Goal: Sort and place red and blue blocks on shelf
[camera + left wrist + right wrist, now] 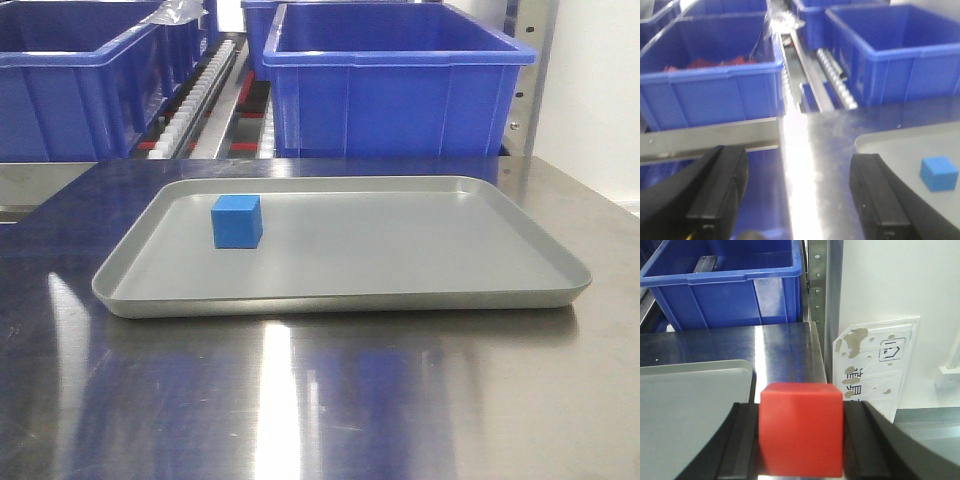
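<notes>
Two black pads of the right gripper (pixel 801 457) pinch the red block (pixel 801 427) near the steel tabletop's (pixel 780 347) right edge, just right of the grey tray (pixel 685 405). The left gripper (pixel 797 200) hangs spread and empty; the blue block (pixel 236 221) sits far-left in the tray, with the shelf (pixel 195 100) rollers beyond, between blue bins (pixel 400 100)
</notes>
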Controlling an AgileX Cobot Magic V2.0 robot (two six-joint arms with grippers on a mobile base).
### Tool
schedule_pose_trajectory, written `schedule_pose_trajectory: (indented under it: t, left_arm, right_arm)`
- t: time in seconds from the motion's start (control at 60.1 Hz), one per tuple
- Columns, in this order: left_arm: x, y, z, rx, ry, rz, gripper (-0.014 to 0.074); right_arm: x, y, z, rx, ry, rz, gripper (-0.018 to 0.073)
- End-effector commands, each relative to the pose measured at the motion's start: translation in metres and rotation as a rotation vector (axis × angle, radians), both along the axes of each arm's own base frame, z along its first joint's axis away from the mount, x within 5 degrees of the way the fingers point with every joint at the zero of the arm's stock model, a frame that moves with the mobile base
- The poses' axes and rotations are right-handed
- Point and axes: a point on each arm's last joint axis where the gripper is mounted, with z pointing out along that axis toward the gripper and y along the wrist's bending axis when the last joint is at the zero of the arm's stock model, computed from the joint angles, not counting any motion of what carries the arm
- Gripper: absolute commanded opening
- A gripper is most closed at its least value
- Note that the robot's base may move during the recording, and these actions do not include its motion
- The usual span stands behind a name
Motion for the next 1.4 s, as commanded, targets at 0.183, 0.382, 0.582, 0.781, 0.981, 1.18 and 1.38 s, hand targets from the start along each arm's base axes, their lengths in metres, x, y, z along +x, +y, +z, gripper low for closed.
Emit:
schedule_pose_trajectory:
  t: [0.183, 0.382, 0.582, 0.781, 0.981, 1.18, 1.38]
  left_arm:
    - [0.0001, -0.0025, 0.0147, -0.019, -0.08, -0.027, 0.0113]
    - [-0.0006, -0.0052, 0.0202, -0.03, -0.139, -0.057, 0.0429]
    - [-0.0006, -0.0051, 0.0205, -0.06, -0.137, -0.056, 0.0583]
    - [-0.0001, -0.0033, 0.0163, -0.008, -0.099, -0.037, 0.0108]
    - [0.0003, -0.0024, 0.0113, -0.007, -0.068, -0.025, 0.0085]
    - [-0.0002, -0.0047, 0.0159, -0.036, -0.118, -0.051, 0.0227]
    - [-0.0007, -0.0059, 0.0193, -0.08, -0.148, -0.065, 0.0573]
  right_arm:
    - [0.0005, -0.0011, 0.017, -0.012, -0.119, -0.009, 0.0059]
    - [0.0005, -0.0011, 0.017, -0.012, -0.119, -0.009, 0.0059]
    - [0.0005, -0.0011, 0.017, -0.012, -0.119, -0.009, 0.0059]
    - [0.0005, -0.0011, 0.017, -0.012, -0.119, -0.009, 0.0059]
    - [0.0005, -0.0011, 0.017, -0.012, -0.119, -0.009, 0.0059]
    - [0.0005, -0.0011, 0.017, -0.012, -0.119, -0.009, 0.0059]
    - [0.0005, -0.0011, 0.017, -0.012, -0.119, -0.009, 0.0059]
